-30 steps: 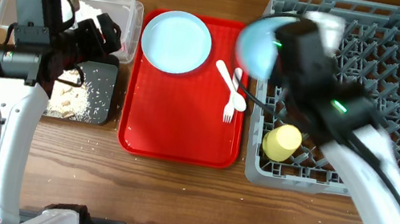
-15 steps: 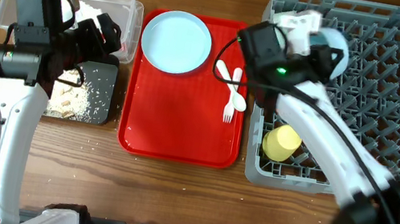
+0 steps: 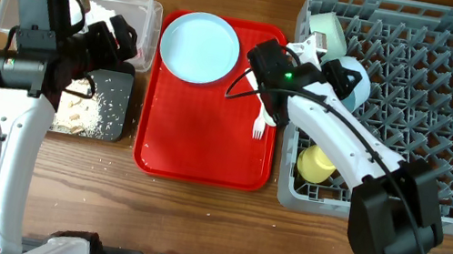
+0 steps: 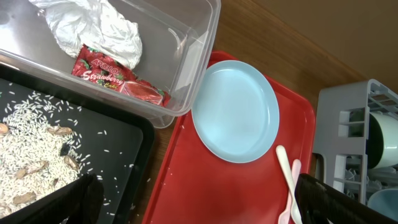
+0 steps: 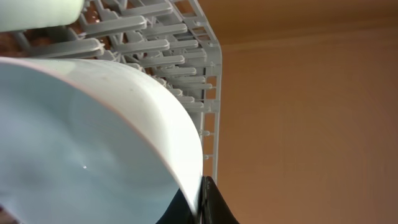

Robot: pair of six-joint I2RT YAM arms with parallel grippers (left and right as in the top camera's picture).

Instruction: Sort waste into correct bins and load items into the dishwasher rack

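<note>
My right gripper (image 3: 339,72) is shut on the rim of the light blue bowl (image 3: 357,92), held on edge in the left part of the grey dishwasher rack (image 3: 446,136). In the right wrist view the bowl (image 5: 81,143) fills the left side, its rim pinched between my fingertips (image 5: 210,202). The pale green bowl (image 3: 328,29) and yellow cup (image 3: 317,163) sit in the rack. The light blue plate (image 3: 200,46) and the white fork and spoon (image 3: 262,105) lie on the red tray (image 3: 205,142). My left gripper (image 3: 123,40) is open and empty over the bins.
The clear tub (image 4: 186,56) holds the white napkin (image 4: 99,28) and red wrapper (image 4: 118,78). The black tray (image 4: 118,130) holds crumbly food scraps (image 4: 31,158). The tub and black tray stand left of the red tray, and the rack stands right of it.
My right arm carried the light blue bowl from above the tray's right edge into the rack's left part, beside the green bowl. The left arm has not moved.
</note>
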